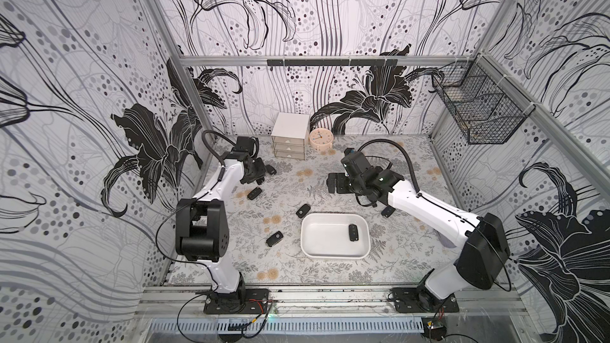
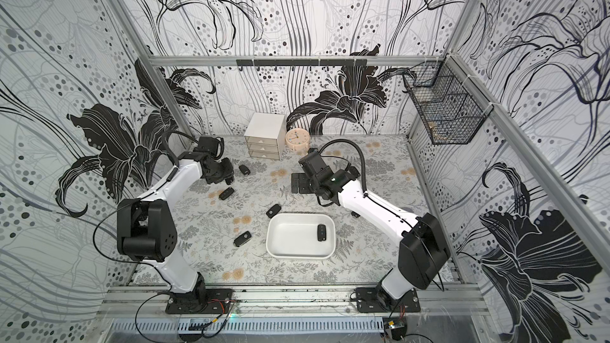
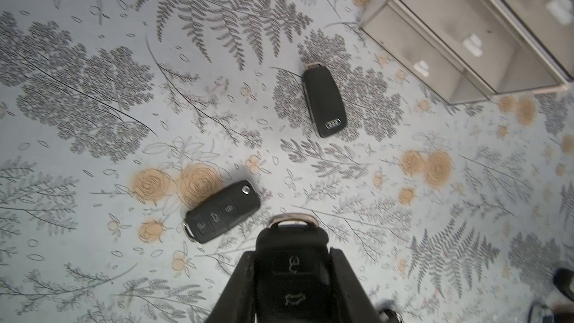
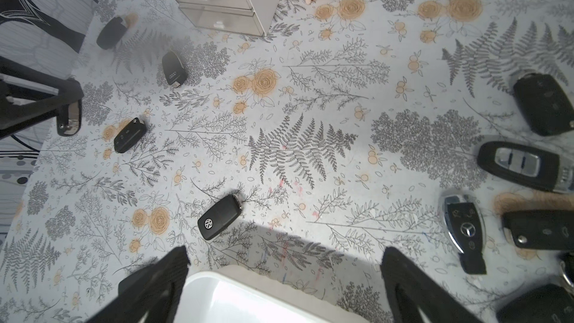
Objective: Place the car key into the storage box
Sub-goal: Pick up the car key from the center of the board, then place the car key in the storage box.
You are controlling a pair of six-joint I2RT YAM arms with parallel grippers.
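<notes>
L gripper (image 3: 292, 254) pinched car key (image 3: 292, 239) by long sides, at far-left of table (image 1: 290, 189), well apart from storage box (image 1: 325, 239). R gripper (image 4: 285, 274) spread wide, empty, near box.

Progress: one fob (image 1: 353, 232) already in box. Held key grasped, not yet carried over. Several loose fobs (image 1: 274, 238) left on table.

Key's long axis ran along fingers (image 3: 242, 274), metal loop end pointing out past tips, btn face toward wrist cam.

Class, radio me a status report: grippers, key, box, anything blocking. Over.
Left gripper shut on key. Right gripper open, just beyond box. Box holds another key. Loose keys on table; nothing over box.
</notes>
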